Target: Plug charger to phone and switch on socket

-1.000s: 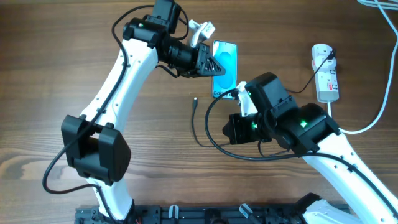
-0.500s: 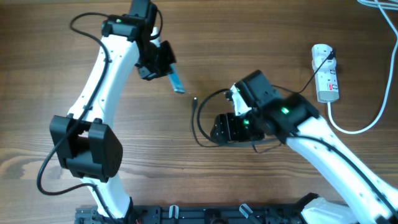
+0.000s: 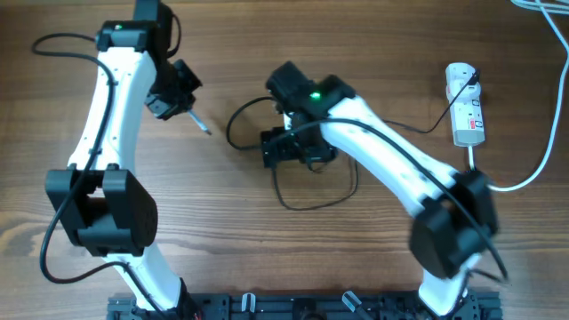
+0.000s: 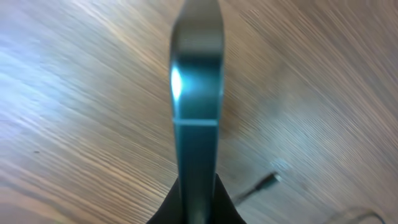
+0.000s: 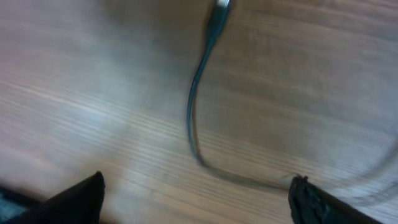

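My left gripper [image 3: 185, 102] is shut on the phone [image 3: 201, 123], which is lifted and turned edge-on at the table's upper left. In the left wrist view the phone [image 4: 198, 106] stands as a thin teal edge between the black jaws of the left gripper [image 4: 198, 190]. The charger's plug tip [image 4: 268, 181] lies on the wood to its right. My right gripper [image 3: 274, 148] hovers open above the charger cable [image 3: 307, 200]. From the right wrist, the cable [image 5: 194, 118] curves between the wide-apart fingers [image 5: 81, 199], untouched. The white socket [image 3: 467, 107] lies far right.
The socket's thick white cord [image 3: 533, 173] runs off the right edge. The charger's black plug [image 3: 471, 82] sits in the socket. Both arm bases stand at the front edge. Bare wood [image 3: 231, 240] lies between the arms.
My left arm has swung left, carrying the phone lower over the table and turning it edge-on. My right gripper has opened and moved left over the cable.
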You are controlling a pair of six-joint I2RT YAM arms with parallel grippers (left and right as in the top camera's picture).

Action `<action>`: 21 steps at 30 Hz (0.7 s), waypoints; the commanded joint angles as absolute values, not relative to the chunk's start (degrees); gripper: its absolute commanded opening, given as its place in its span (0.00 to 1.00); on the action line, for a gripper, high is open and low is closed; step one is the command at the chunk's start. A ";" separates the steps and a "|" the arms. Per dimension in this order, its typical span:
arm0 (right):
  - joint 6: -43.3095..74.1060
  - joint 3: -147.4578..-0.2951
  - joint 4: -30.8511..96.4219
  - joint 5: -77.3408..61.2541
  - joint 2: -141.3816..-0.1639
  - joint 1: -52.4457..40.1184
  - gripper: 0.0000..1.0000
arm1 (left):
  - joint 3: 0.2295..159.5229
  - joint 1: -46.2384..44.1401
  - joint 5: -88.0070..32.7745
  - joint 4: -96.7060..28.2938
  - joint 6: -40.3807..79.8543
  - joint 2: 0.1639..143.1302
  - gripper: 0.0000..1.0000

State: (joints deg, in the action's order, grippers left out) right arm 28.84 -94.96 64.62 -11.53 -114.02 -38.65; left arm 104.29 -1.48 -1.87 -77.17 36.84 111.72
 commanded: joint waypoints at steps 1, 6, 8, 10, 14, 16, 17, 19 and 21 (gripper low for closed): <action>33.76 -95.85 61.84 -9.13 -120.88 -38.74 0.88 | 104.09 0.03 3.99 -78.67 37.76 109.84 0.04; 39.16 -95.83 54.46 -8.45 -124.68 -39.81 0.58 | 104.03 0.27 4.21 -78.91 37.76 109.84 0.04; 40.69 -95.83 52.80 -6.17 -124.97 -41.39 0.50 | 104.03 0.27 4.19 -78.94 37.76 109.84 0.04; 42.46 -95.81 52.75 -1.78 -125.05 -43.05 0.43 | 104.03 0.27 4.19 -78.94 37.76 109.84 0.04; 46.50 -94.76 52.97 4.84 -125.27 -45.80 0.38 | 104.03 0.27 4.19 -79.00 37.76 109.84 0.04; 48.49 -93.62 52.90 6.09 -125.29 -45.95 0.38 | 103.92 0.27 4.19 -79.13 37.76 109.84 0.04; 48.49 -92.97 52.47 6.02 -125.32 -45.89 0.36 | 103.79 0.27 4.19 -79.13 37.76 109.84 0.04; 47.81 -92.07 51.48 5.54 -125.36 -45.56 0.31 | 103.31 0.27 4.19 -79.05 37.76 109.84 0.04; 46.11 -91.61 50.83 4.21 -125.38 -45.56 0.30 | 103.04 0.27 4.19 -78.98 37.76 109.84 0.04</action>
State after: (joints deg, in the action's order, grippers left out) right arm 46.30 -92.92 51.75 2.92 -123.87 -46.13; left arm 103.96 0.08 3.18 -78.96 37.04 111.72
